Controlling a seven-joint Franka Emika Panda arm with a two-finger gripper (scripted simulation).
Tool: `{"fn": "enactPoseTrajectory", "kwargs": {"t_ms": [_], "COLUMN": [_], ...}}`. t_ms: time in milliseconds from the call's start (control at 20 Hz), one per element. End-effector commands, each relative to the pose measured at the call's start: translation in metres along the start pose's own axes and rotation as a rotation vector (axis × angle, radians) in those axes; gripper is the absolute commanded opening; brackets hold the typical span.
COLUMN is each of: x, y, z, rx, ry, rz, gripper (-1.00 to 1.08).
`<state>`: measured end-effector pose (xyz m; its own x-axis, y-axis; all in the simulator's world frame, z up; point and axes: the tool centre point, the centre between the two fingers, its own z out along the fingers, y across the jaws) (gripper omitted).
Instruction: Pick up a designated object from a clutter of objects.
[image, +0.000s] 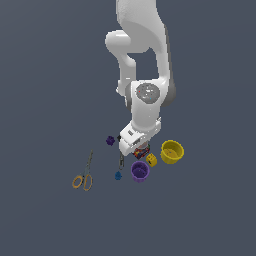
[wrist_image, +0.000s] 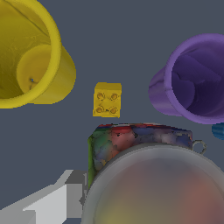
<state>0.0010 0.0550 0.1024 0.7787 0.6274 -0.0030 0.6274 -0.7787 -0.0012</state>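
Observation:
The designated object (image: 142, 151) is a small round tin with sides mottled in red, green and blue. It sits among the clutter of objects, partly under my white hand. My gripper (image: 135, 150) is low over it. In the wrist view the designated object (wrist_image: 131, 140) fills the lower part of the frame, its pale rounded face very close to the camera. One grey finger (wrist_image: 65, 197) lies right beside its edge. The other finger is hidden, so I cannot tell how the jaws stand.
A purple cup (image: 140, 171) (wrist_image: 192, 81), a yellow cup (image: 172, 151) (wrist_image: 30, 57) and a yellow toy brick stand close around the object. Orange-handled scissors (image: 83, 177), a dark tool (image: 121, 160), a blue piece (image: 118, 175) and a purple piece (image: 110, 140) lie further towards the exterior view's left.

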Motion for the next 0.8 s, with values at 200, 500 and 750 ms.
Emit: {"fn": "enactPoseTrajectory", "kwargs": {"t_ms": [200, 500, 750], "x": [0.025, 0.052, 0.075], "y": [-0.019, -0.041, -0.059], "z": [-0.056, -0.117, -0.166], "rx": [-0.003, -0.003, -0.003], "ry": [0.003, 0.003, 0.003], "rz": [-0.001, -0.001, -0.001], "gripper": [-1.00, -1.00, -1.00]}}
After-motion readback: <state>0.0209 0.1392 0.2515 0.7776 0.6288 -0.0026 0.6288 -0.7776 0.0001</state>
